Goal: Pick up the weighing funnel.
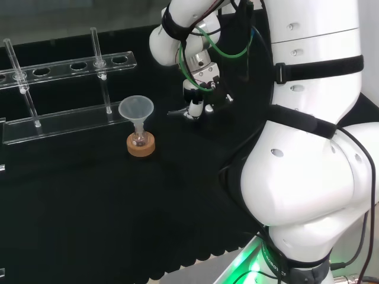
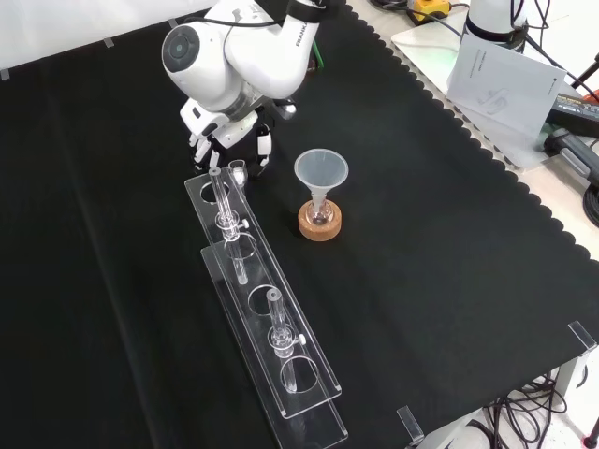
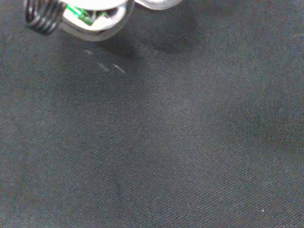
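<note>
**My hand low at the rack's far end**

Front view: over the black desk (image 2: 449, 234), my arm (image 2: 234, 56) bends down toward the clear rack (image 2: 271, 346). My hand (image 2: 225, 131) hangs low at 10 o'clock from the funnel (image 2: 321, 171). I cannot tell whether it is spread or pinching. A small clear piece, perhaps the weighing funnel (image 2: 238, 170), shows at the hand's 6 o'clock.

Small clear weighing funnel (image 2: 239, 170), faintly visible, just beside robot hand (image 2: 225, 133), hold unclear

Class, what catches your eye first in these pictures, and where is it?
The big white arm at the head view's right, against black cloth. Then the funnel on its cork ring, mid-cloth in the front view, with a long clear rack to its left and the hand by the rack's far end.
</note>
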Action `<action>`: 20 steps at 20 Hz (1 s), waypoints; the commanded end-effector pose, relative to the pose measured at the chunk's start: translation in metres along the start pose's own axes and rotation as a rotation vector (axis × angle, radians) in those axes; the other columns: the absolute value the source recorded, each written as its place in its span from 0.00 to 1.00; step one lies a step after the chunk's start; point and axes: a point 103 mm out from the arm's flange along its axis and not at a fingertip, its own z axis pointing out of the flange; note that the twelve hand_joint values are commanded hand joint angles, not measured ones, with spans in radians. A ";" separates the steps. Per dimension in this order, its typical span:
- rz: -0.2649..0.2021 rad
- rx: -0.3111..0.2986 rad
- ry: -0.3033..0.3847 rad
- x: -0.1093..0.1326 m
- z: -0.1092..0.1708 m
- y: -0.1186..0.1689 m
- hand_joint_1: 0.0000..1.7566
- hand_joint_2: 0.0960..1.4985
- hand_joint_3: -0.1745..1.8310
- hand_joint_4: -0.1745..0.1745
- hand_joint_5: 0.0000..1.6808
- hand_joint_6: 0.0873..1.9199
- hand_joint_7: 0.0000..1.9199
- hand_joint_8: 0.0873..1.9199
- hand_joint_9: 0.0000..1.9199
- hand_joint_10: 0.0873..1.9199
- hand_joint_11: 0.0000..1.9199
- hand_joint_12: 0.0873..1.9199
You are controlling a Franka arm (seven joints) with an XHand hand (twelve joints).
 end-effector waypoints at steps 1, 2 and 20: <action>-0.005 -0.008 -0.012 0.002 -0.002 -0.001 0.53 0.37 0.37 0.54 0.45 0.32 0.17 0.33 0.32 0.27 0.23 0.65; -0.006 -0.008 -0.014 0.002 -0.002 -0.001 0.53 0.37 0.37 0.54 0.44 0.32 0.17 0.33 0.32 0.27 0.23 0.65; 0.029 -0.007 -0.056 0.002 0.003 0.004 0.63 0.49 0.28 0.99 0.75 0.26 0.22 0.33 0.35 0.26 0.24 0.65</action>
